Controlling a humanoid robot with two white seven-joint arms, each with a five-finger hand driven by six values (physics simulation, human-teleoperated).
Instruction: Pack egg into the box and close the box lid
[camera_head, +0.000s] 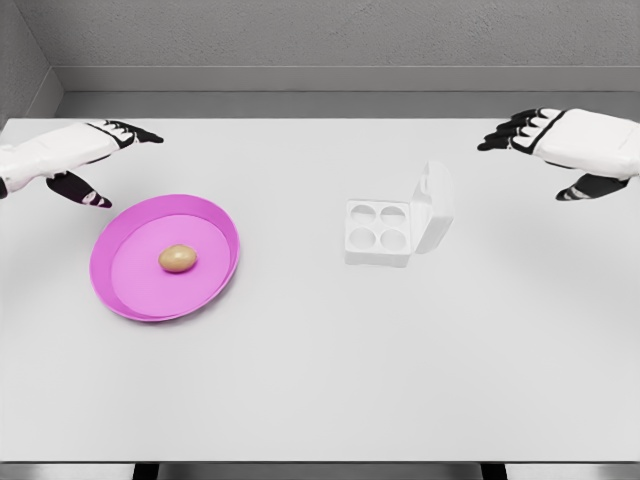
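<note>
One brown egg (178, 259) lies loose in the pink plate (215, 215) on the table (320, 380), well left of the open box (380, 232); likely light, smooth and fragile, it wants a gentle fingertip hold across its sides, while the left hand (85, 160) and right hand (565, 145) hover spread and empty.

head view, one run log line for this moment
egg in pink plate | box open, empty | left hand open | right hand open

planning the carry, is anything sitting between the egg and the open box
Nothing visible does. The egg lies in the pink plate, the box stands open to its right, and only bare table separates them.
</note>
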